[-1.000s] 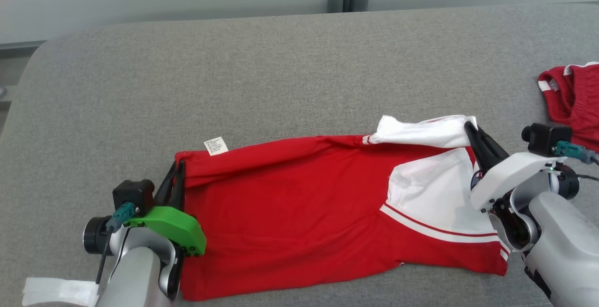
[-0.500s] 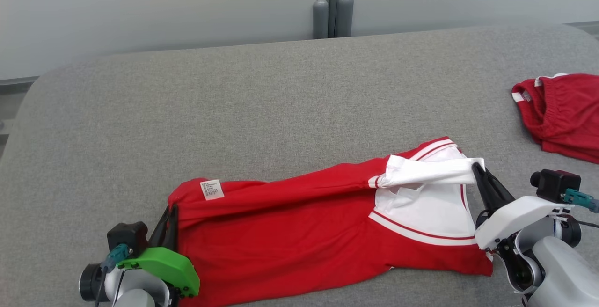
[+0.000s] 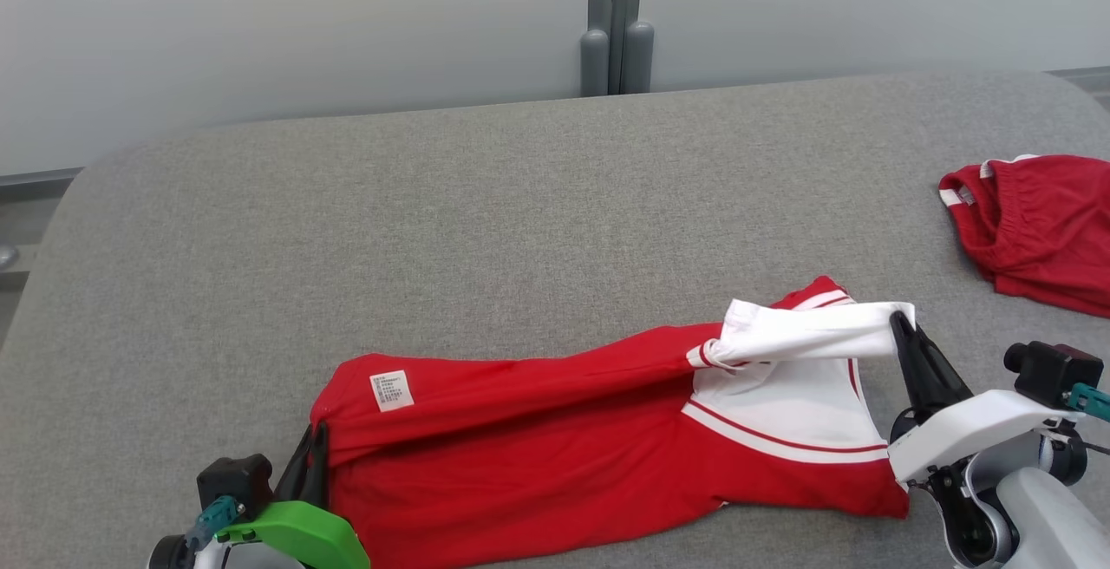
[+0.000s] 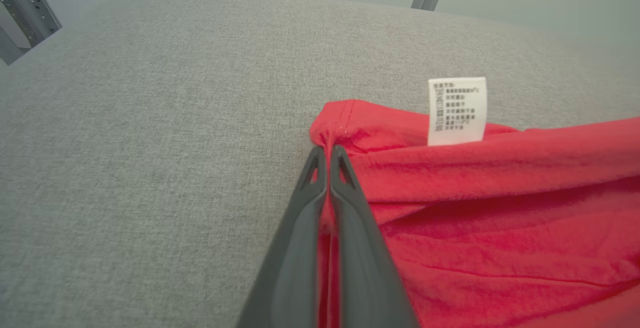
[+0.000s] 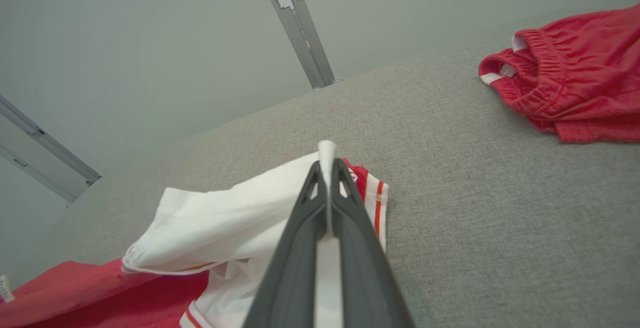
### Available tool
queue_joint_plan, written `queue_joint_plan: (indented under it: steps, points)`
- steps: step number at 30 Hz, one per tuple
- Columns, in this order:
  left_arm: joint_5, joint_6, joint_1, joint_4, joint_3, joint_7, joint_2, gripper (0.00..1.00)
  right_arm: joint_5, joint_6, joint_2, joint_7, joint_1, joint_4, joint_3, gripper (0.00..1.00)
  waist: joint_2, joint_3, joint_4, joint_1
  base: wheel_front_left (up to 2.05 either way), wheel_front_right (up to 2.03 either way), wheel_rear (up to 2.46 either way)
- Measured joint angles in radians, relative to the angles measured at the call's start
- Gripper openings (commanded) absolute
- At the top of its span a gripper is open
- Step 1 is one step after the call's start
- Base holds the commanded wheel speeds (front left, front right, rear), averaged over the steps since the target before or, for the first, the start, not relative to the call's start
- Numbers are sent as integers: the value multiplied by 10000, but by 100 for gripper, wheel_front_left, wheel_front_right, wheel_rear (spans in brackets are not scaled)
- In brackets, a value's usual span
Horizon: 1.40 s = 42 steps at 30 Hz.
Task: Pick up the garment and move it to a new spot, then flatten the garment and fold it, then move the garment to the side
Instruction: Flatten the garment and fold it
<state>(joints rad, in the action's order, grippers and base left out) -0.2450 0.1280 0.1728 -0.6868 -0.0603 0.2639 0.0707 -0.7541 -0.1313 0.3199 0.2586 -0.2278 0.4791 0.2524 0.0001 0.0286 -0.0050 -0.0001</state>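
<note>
Status: shirt (image 3: 555, 439) lies stretched along the near edge of pad (image 3: 520, 205), far half doubled over, not flat. Left gripper (image 3: 317, 432) is clamped on the red hem corner by label (image 3: 391, 390). Right gripper (image 3: 900, 323) is clamped on the lifted white sleeve edge. Reads as first fold underway. Remaining folds and the side move are not done. Shorts (image 3: 1032, 231) sit well apart at right.

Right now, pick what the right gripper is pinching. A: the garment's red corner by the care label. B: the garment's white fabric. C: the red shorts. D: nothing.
B: the right gripper is shut on a fold of white fabric of the garment; the red corner by the care label is in the left gripper.
</note>
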Motion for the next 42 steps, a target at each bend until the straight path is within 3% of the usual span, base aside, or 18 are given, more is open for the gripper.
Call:
queue_joint_plan:
  steps: [14,15,16,17,18,19,26,31,42]
  points:
    - [130,12,-836,278,115,0,-165,0,326,0,-203,27,1083,-376,-408,0,0,-156,-58,0,0,0,0]
    - [142,12,-856,272,125,0,-171,9,332,0,-222,27,1104,-343,-418,0,0,-149,-55,0,0,0,0]
    - [165,12,-890,268,132,0,-178,37,374,0,-236,29,1128,-278,-416,0,0,-141,-53,0,0,0,0]
    - [188,8,-932,268,165,0,-184,91,412,0,-249,15,1152,-161,-426,18,0,-126,-53,0,0,0,0]
    - [190,-23,-956,242,198,0,-192,100,464,0,-253,-63,1167,-29,-424,94,0,-111,-51,0,0,0,0]
    - [209,-52,-969,215,211,0,-194,100,529,0,-261,-105,1172,79,-414,100,0,-98,-48,0,0,0,0]
    - [476,-502,-1145,673,571,0,-203,100,809,0,-224,-40,1149,165,-972,100,0,-41,-9,0,0,0,0]
    - [535,-583,-1326,1183,734,0,-205,100,1310,2,-341,0,1004,-90,-1436,100,0,0,55,0,0,0,0]
    - [382,-660,-1333,1664,182,0,-209,100,2307,4,-813,-77,457,263,-303,100,0,178,439,0,0,0,0]
